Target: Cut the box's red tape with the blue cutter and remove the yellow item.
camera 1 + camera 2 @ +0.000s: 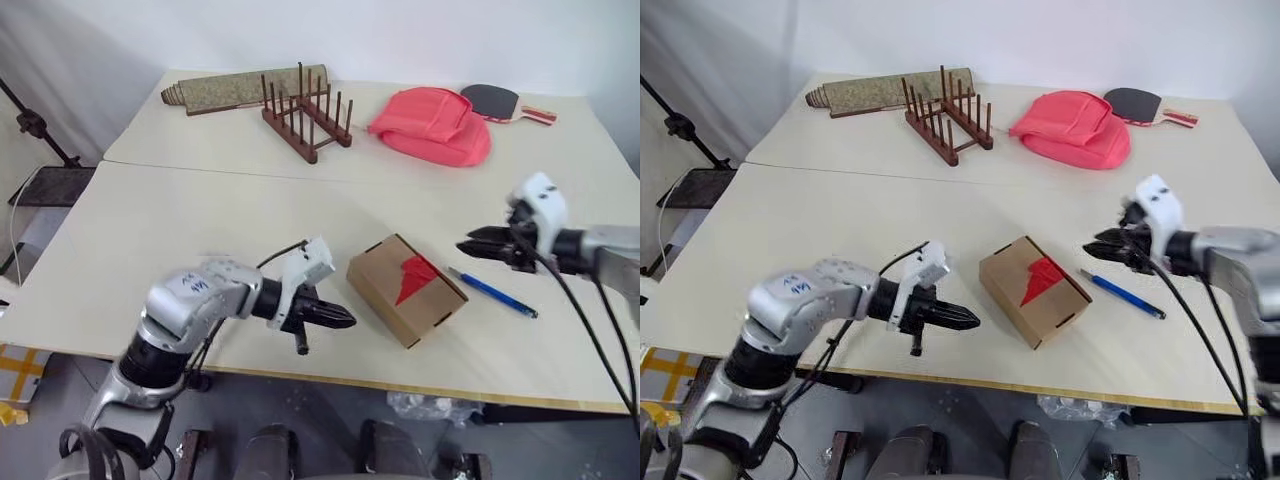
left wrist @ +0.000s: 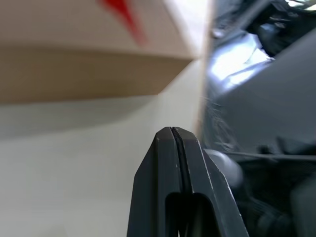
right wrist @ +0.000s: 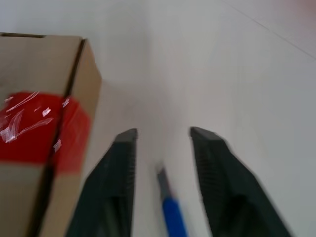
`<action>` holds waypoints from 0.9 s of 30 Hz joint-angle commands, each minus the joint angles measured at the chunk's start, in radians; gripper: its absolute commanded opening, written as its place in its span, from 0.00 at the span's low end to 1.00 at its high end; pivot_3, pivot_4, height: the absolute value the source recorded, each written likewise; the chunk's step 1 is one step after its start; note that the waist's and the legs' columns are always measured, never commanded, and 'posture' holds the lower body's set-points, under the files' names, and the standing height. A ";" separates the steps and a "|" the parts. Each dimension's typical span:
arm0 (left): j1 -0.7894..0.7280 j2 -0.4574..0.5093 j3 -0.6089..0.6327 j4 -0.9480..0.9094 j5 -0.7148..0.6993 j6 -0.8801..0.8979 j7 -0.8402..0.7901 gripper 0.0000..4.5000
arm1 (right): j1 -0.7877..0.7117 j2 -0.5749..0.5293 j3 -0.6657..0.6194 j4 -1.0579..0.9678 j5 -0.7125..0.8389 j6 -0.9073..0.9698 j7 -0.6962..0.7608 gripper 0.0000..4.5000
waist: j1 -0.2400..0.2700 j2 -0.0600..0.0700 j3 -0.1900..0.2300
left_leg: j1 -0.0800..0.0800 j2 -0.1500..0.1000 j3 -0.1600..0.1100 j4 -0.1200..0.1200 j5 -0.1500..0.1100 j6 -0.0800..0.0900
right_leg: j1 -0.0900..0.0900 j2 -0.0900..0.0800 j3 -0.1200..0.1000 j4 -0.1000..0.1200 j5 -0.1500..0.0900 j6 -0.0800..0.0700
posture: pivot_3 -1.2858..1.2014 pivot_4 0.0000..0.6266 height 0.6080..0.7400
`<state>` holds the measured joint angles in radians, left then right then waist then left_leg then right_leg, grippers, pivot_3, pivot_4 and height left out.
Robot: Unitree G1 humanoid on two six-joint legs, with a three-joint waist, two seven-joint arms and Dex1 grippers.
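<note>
One box, one blue cutter, two grippers.

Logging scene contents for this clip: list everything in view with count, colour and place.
box: 1, brown, table's near middle
red tape: 1 strip, red, over box top and side
cutter: 1, blue, on table right of box
rack: 1, dark wood, far middle
mat: 1 rolled, speckled tan, far left
bag: 1, pink-red, far right
paddle: 1, black and red, behind bag
table: 2 joined, cream
left gripper: black, shut, left of box
right gripper: black, open, above cutter
</note>
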<state>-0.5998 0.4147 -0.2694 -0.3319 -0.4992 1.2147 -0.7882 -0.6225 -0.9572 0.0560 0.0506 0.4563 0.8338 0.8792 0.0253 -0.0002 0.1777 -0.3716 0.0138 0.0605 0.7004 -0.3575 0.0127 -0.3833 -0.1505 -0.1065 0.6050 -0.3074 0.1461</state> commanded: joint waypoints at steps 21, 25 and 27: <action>-0.093 -0.165 0.014 0.280 0.130 -0.264 0.150 0.00 | 0.028 0.030 0.122 -0.278 -0.029 0.179 0.189 0.01 | 0.001 0.000 0.000 | -0.004 0.000 0.005 0.000 0.001 -0.002 | -0.007 0.000 -0.002 0.006 0.001 0.002 | 0.52 0.24 1.00; -0.085 -0.117 0.003 0.224 0.114 -0.198 0.120 0.00 | 0.064 0.047 0.088 -0.326 -0.015 0.217 0.140 0.01 | 0.000 0.000 0.000 | -0.004 0.000 0.005 0.000 0.001 -0.002 | -0.007 0.000 -0.002 0.006 0.001 0.002 | 0.52 0.24 1.00; -0.080 -0.099 0.002 0.195 0.104 -0.164 0.112 0.00 | 0.069 0.057 0.074 -0.356 0.001 0.240 0.123 0.01 | 0.000 0.000 0.000 | -0.005 0.000 0.005 0.000 0.001 -0.002 | -0.007 0.000 -0.002 0.006 0.001 0.002 | 0.52 0.24 1.00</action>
<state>-0.6799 0.3251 -0.2521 -0.0739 -0.3557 1.0332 -0.6464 -0.5445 -0.9126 0.1717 -0.2481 0.4208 1.0654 1.0104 0.0251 -0.0004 0.1778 -0.3762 0.0142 0.0651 0.7004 -0.3564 0.0105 -0.3906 -0.1501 -0.1083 0.6114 -0.3063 0.1480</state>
